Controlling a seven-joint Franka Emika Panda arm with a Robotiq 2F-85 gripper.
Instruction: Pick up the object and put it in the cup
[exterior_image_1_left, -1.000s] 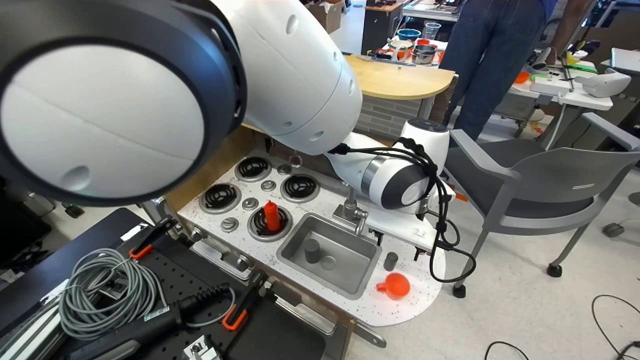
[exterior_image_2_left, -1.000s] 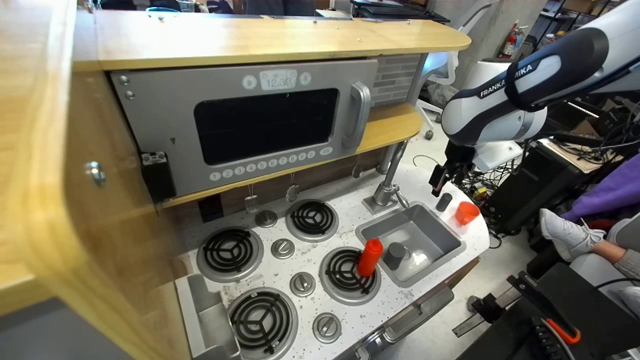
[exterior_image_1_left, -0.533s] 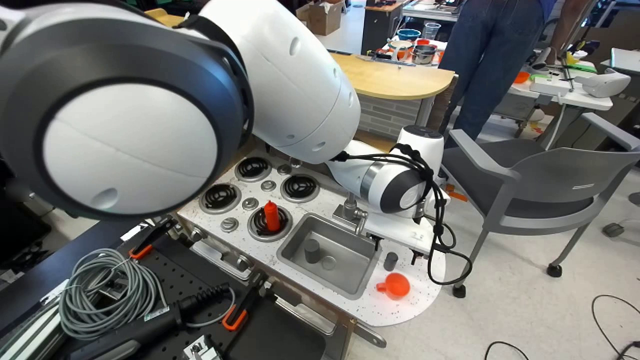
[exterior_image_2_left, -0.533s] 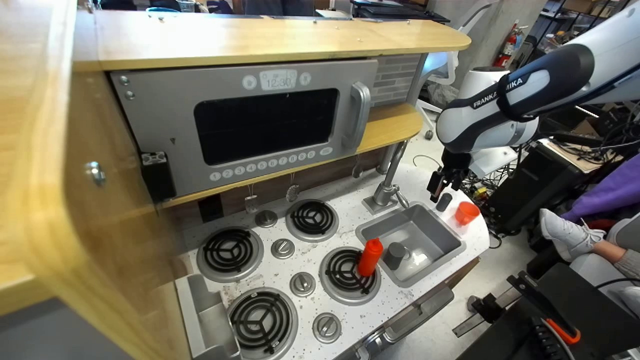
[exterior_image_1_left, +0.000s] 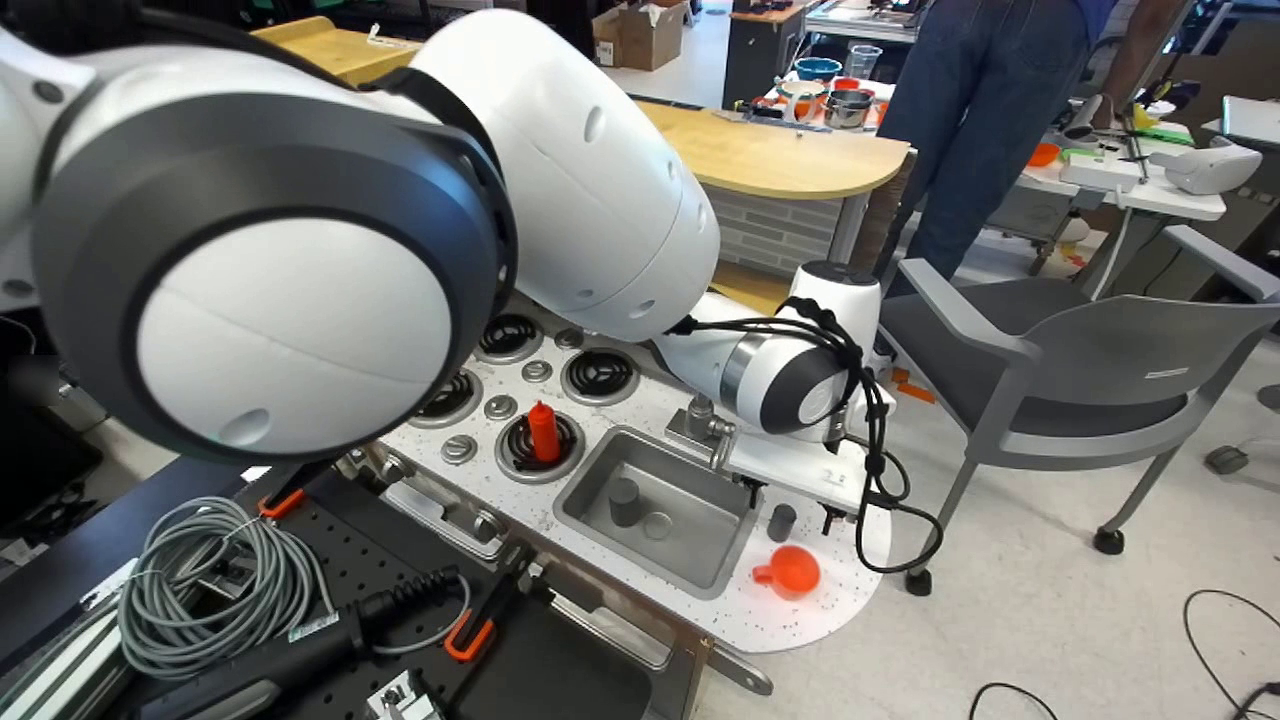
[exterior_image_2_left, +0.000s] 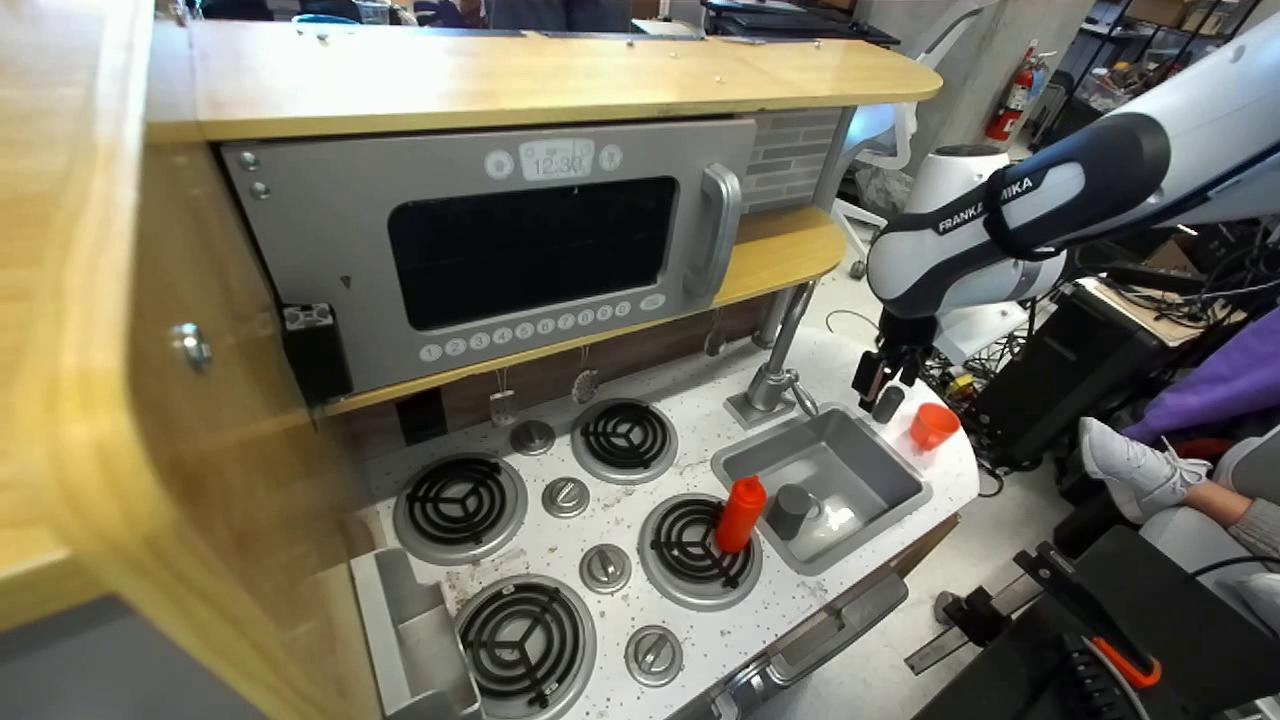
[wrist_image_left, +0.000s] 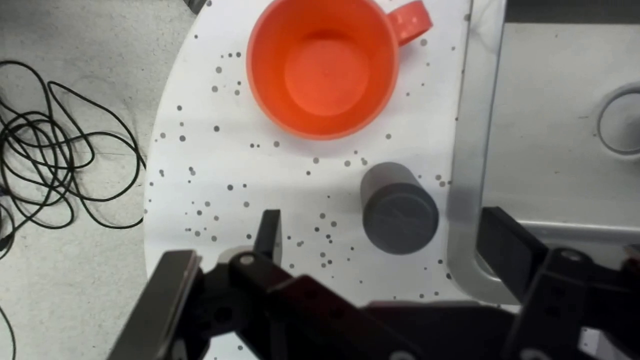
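A dark grey cylinder (wrist_image_left: 400, 215) stands upright on the white speckled counter between the sink's edge and the orange cup (wrist_image_left: 322, 75). In both exterior views the cylinder (exterior_image_1_left: 782, 522) (exterior_image_2_left: 889, 404) and the cup (exterior_image_1_left: 793, 571) (exterior_image_2_left: 934, 427) are close together at the counter's rounded end. The cup is upright and empty, its handle toward the sink side. My gripper (wrist_image_left: 384, 230) is open, with one finger on each side of the cylinder in the wrist view and gaps on both sides. In an exterior view the gripper (exterior_image_2_left: 888, 378) is just above the cylinder.
The metal sink (exterior_image_2_left: 905, 490) holds a second grey cup-like piece (exterior_image_2_left: 790, 510). A tall faucet (exterior_image_2_left: 785, 350) stands behind it. A red bottle (exterior_image_2_left: 741, 515) stands on a burner. The wooden shelf (exterior_image_2_left: 790, 255) and microwave (exterior_image_2_left: 500, 250) rise at the back.
My gripper has moved down and closer to the grey cylinder. The fingers stay open. The cylinder and the cup have not moved.
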